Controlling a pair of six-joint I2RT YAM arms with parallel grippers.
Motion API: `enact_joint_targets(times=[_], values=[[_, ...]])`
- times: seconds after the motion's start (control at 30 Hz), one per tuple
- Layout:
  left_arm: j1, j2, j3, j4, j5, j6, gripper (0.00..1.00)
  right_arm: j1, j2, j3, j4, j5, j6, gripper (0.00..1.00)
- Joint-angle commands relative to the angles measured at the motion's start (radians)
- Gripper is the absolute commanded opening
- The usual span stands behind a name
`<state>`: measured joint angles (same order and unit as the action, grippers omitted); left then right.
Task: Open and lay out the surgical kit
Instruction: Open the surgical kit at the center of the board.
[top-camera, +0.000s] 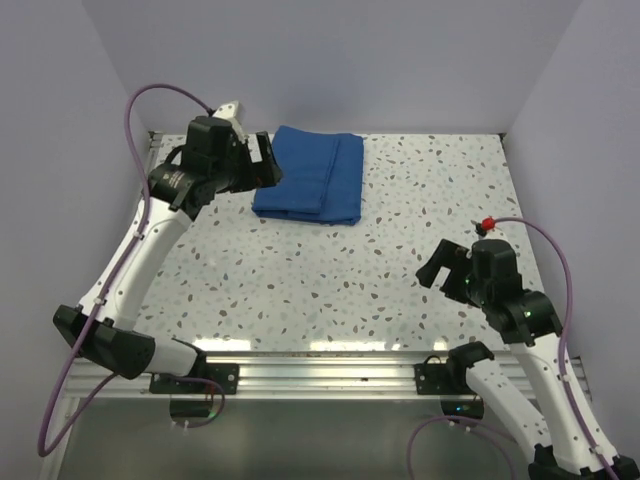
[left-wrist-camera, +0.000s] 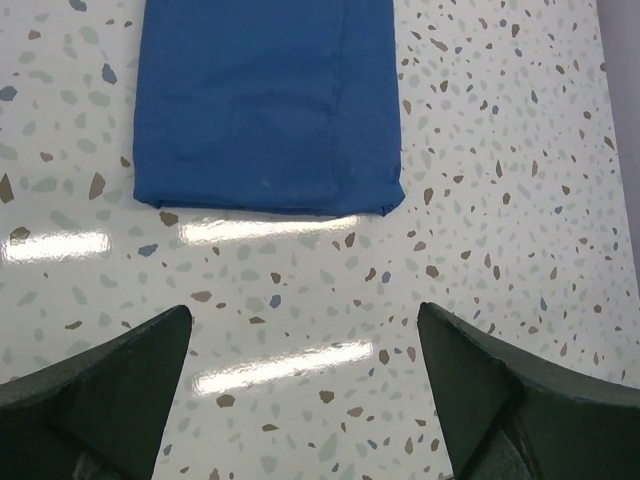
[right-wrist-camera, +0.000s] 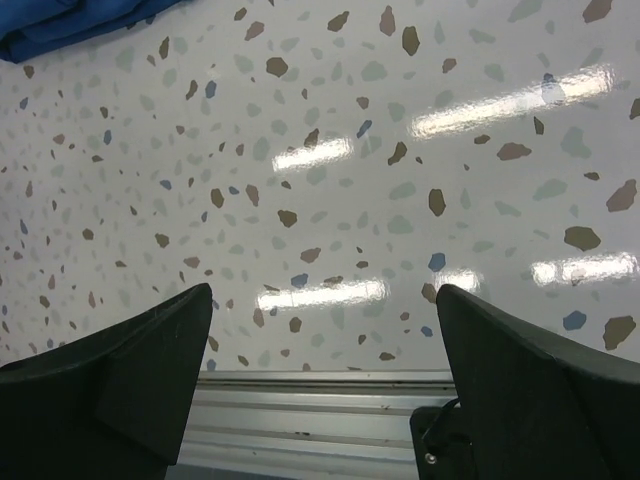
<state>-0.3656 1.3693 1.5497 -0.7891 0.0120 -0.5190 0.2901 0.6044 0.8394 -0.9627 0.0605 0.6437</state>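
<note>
While folded shut as a flat royal-blue cloth bundle (top-camera: 308, 175), lies on the far left part of the speckled tabletop (top-camera: 420, 210), squared up in neat layers with one fold line running from its near edge to its far edge. Shows nothing of what is wrapped inside, so cannot tell how the contents sit. Finds the left gripper (top-camera: 268, 162) raised near the bundle, jaws spread wide and holding nothing, looking down in its wrist view on the near edge with a strip of bare tabletop between. Finds the right gripper (top-camera: 440, 265) well apart from the bundle, over the right front of the tabletop, jaws likewise spread wide and empty. Looks soft and limp on the outside: likely to drape, slide and bunch rather than lift as one piece. Probably hides hard, loose metal pieces, so expect some weight in the middle and a risk of things shifting or spilling if tipped. Rests on a glossy surface, so expect the whole bundle to skate when pushed from the side. Best to pinch only the top layer at a free corner or along the loose outer edge, low and shallow, and peel it outward while leaving the rest flat. Avoid grabbing through the full thickness, which would drag everything along. May help to pin the opposite side with the other gripper.
</note>
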Motion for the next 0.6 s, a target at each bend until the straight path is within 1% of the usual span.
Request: enact_joint_targets(times=[0.0, 0.1, 0.17, 0.2, 0.23, 0.27, 0.3, 0.33, 0.37, 0.4, 0.43, 0.47, 0.5, 0.53, 0.57], values=[[-0.032, 0.05, 0.14, -0.096, -0.083, 0.027, 0.99, 0.003, 0.031, 0.07, -0.014, 0.019, -0.016, 0.99], [-0.036, 0.08, 0.173, -0.119, -0.066, 0.008, 0.99, 0.003, 0.081, 0.15, -0.07, 0.087, -0.026, 0.98], [-0.038, 0.025, 0.129, -0.02, 0.021, 0.004, 0.99, 0.003, 0.132, 0.234, -0.126, 0.11, -0.048, 0.98], [-0.038, -0.011, 0.027, 0.051, 0.061, 0.005, 1.0, 0.004, 0.152, 0.265, -0.146, 0.12, -0.058, 0.99], [-0.038, -0.088, -0.027, 0.2, 0.113, 0.008, 1.0, 0.003, 0.165, 0.297, -0.169, 0.127, -0.062, 0.98], [-0.038, -0.125, -0.083, 0.27, 0.118, 0.002, 0.99, 0.004, 0.185, 0.366, -0.207, 0.133, -0.062, 0.98], [-0.038, -0.162, -0.161, 0.345, 0.1, -0.022, 0.99, 0.004, 0.187, 0.4, -0.221, 0.131, -0.062, 0.98], [-0.038, -0.159, -0.174, 0.35, 0.038, -0.029, 0.99, 0.004, 0.179, 0.429, -0.222, 0.128, -0.073, 0.99], [-0.038, -0.141, -0.172, 0.347, 0.02, -0.02, 0.99, 0.003, 0.163, 0.456, -0.203, 0.124, -0.076, 0.98], [-0.039, -0.078, -0.133, 0.3, 0.003, 0.011, 1.0, 0.003, 0.111, 0.452, -0.188, 0.113, -0.076, 0.98], [-0.05, -0.04, -0.1, 0.265, -0.048, 0.028, 0.99, 0.004, 0.071, 0.437, -0.157, 0.092, -0.079, 0.98], [-0.064, 0.002, -0.065, 0.228, -0.087, 0.052, 0.96, 0.003, 0.042, 0.403, -0.106, 0.063, -0.087, 0.98], [-0.084, 0.043, 0.003, 0.193, -0.134, 0.08, 0.95, 0.004, 0.009, 0.395, -0.093, 0.036, -0.091, 0.99], [-0.125, 0.122, 0.035, 0.135, -0.238, 0.132, 0.95, 0.003, 0.011, 0.392, -0.093, 0.004, -0.084, 0.98], [-0.137, 0.163, 0.064, 0.107, -0.274, 0.151, 0.95, 0.003, 0.023, 0.395, -0.114, -0.016, -0.085, 0.98]])
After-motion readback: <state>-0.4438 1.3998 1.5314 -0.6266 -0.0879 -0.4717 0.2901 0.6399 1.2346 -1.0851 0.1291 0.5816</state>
